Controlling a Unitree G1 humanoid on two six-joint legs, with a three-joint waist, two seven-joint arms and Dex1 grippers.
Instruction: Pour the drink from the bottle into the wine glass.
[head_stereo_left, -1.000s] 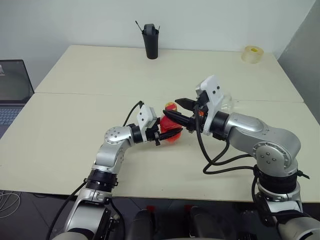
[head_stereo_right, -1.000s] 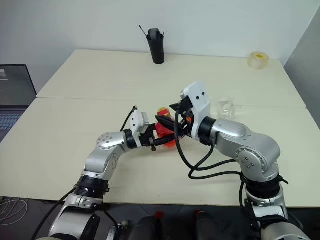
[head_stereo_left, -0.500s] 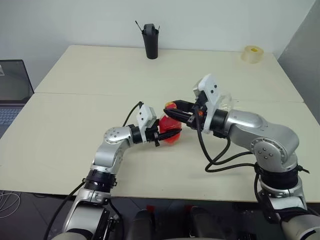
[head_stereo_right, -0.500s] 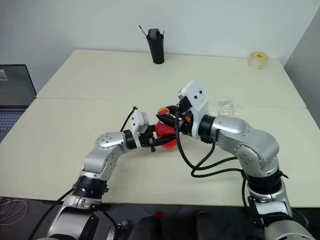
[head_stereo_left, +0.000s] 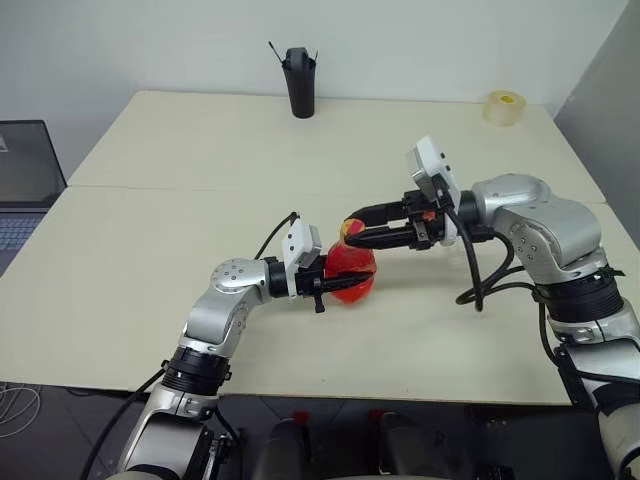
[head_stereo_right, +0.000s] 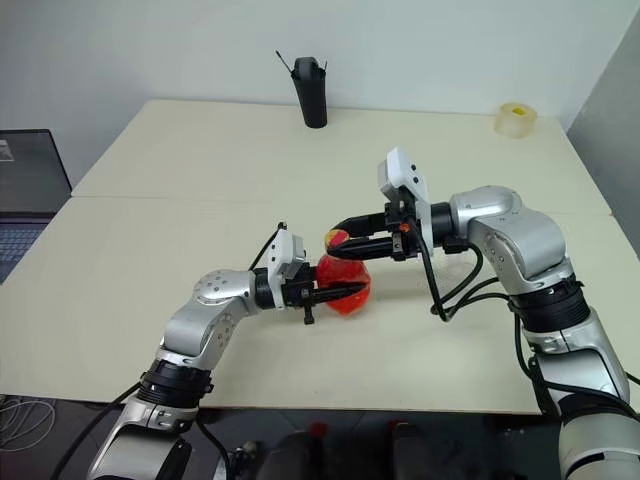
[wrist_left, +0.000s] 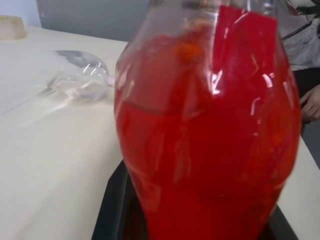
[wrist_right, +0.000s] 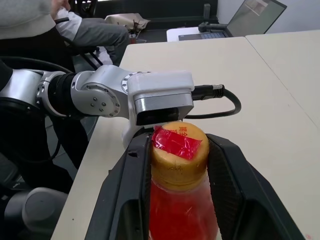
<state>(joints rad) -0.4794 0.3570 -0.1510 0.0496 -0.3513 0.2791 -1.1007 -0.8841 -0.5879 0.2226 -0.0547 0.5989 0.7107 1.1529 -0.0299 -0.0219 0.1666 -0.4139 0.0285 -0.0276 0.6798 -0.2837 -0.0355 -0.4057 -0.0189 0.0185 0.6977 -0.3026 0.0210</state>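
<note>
1. A pale cream rectangular table (head_stereo_left: 180, 150) stands before a plain white wall, with a seam running across it.
2. The left gripper (head_stereo_left: 335, 283) reaches in level. Its jaws are pinched on the lower body of the small squat clear plastic bottle (head_stereo_left: 350, 275), one black finger on each side.
3. The right gripper (head_stereo_left: 357, 226) points level toward the bottle from the opposite side. Its jaws are closed on the cap.
4. The bottle stands upright between the left jaws. The bright red translucent drink (wrist_left: 210, 150) fills most of its body. The orange-yellow cap with a red sticker sits between the right fingers (wrist_right: 131, 185).
5. The clear stemmed wine glass (wrist_left: 80, 80) lies on its side on the table, beyond the left jaws and apart from them.
6. A tall black cup-shaped holder (head_stereo_left: 300, 85) stands well apart from both jaws at the far edge.
7. A yellowish tape roll (head_stereo_left: 505, 107) rests near the far corner.
</note>
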